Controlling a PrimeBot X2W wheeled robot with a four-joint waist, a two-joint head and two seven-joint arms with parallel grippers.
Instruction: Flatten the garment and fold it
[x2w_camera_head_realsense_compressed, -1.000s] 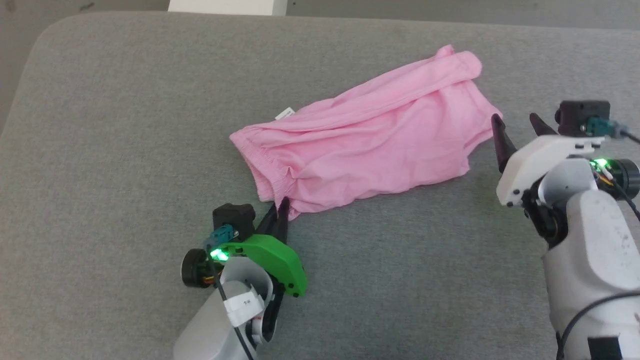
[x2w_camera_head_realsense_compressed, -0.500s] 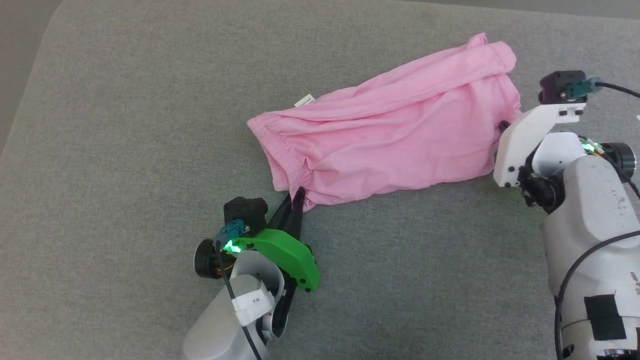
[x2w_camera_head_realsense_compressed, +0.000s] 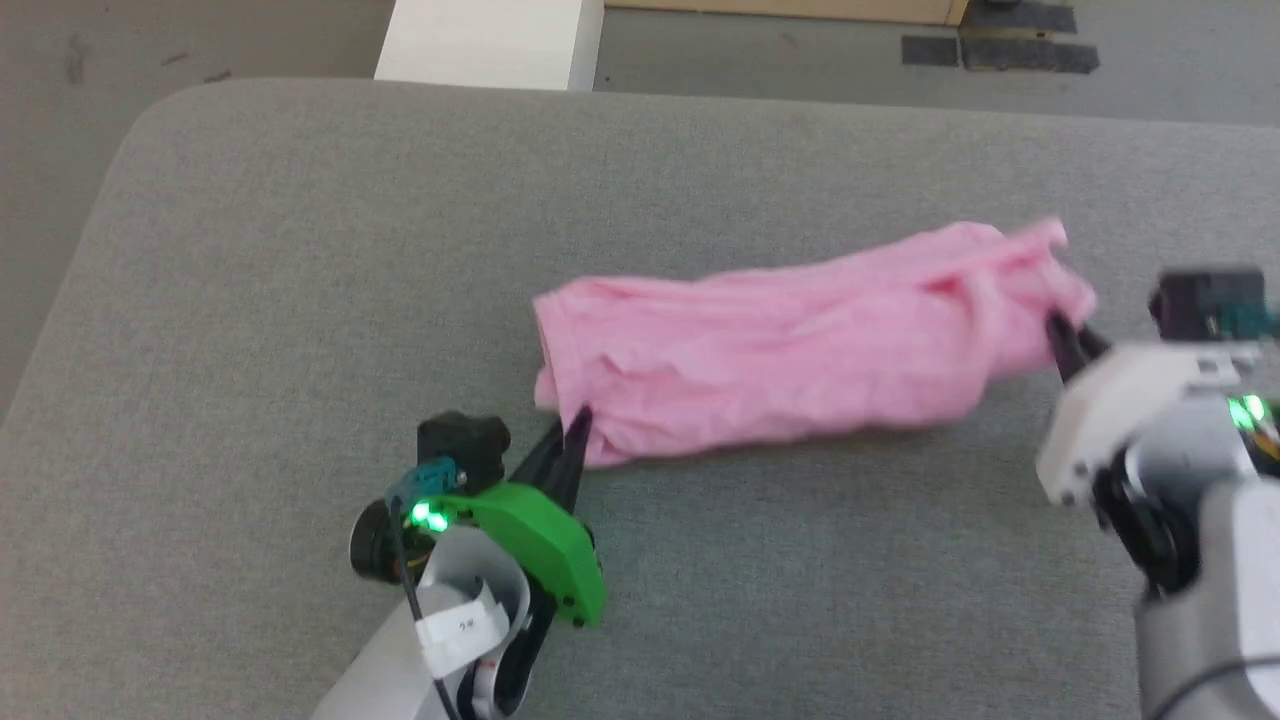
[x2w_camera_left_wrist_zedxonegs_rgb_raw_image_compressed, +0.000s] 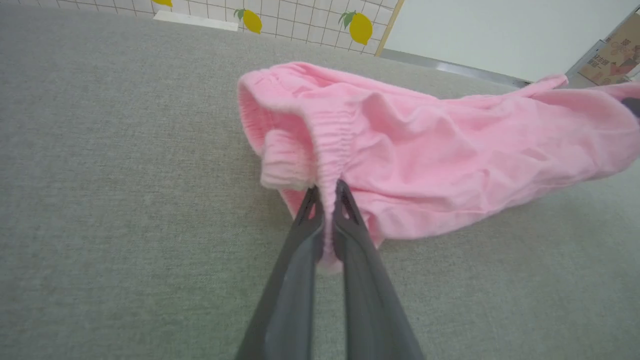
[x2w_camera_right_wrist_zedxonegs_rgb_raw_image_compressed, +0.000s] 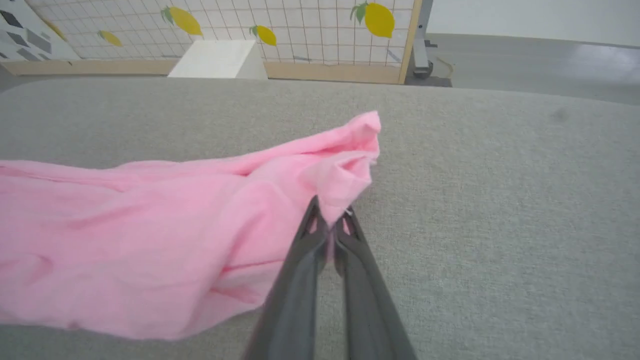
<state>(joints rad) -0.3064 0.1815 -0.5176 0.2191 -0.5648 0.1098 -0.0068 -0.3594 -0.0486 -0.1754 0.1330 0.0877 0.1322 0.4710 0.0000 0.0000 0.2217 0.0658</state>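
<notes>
1. Pink garment lies bunched in a long roll across the grey fabric surface, stretched between both grippers.
2. Left gripper — fingers pressed together on the gathered waistband at the garment's left end.
3. Right gripper pinches the opposite end — cloth peaks above its fingertips.

Garment (pinched endwise), left end effector, right end effector

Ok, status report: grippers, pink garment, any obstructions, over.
Left gripper shut on garment, right gripper shut on its other end. Garment bunched, strung between them, not yet flat. White box beyond the grey surface, not in the way.
</notes>
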